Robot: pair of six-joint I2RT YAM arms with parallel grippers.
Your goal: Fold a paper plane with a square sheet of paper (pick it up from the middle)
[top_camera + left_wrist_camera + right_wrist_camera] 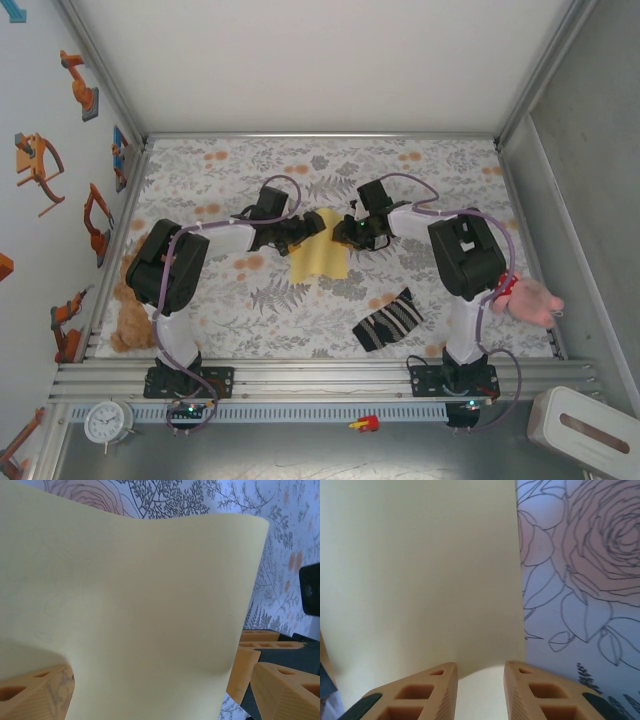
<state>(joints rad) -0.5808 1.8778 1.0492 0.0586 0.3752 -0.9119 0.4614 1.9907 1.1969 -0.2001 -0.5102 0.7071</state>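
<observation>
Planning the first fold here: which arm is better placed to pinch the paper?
Right, probably: the right gripper's jaws straddle the paper's edge, nearly shut. The left gripper's jaws stand wide, with it bowed across them.

Parted fingers [415, 696] over pale-yellow paper [420, 580]

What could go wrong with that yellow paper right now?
The square sheet of paper is bowed rather than flat, so closing on it might press a stray crease. The left end effector and right end effector sit almost nose to nose over it, so they could bump or tear the thin sheet.
</observation>
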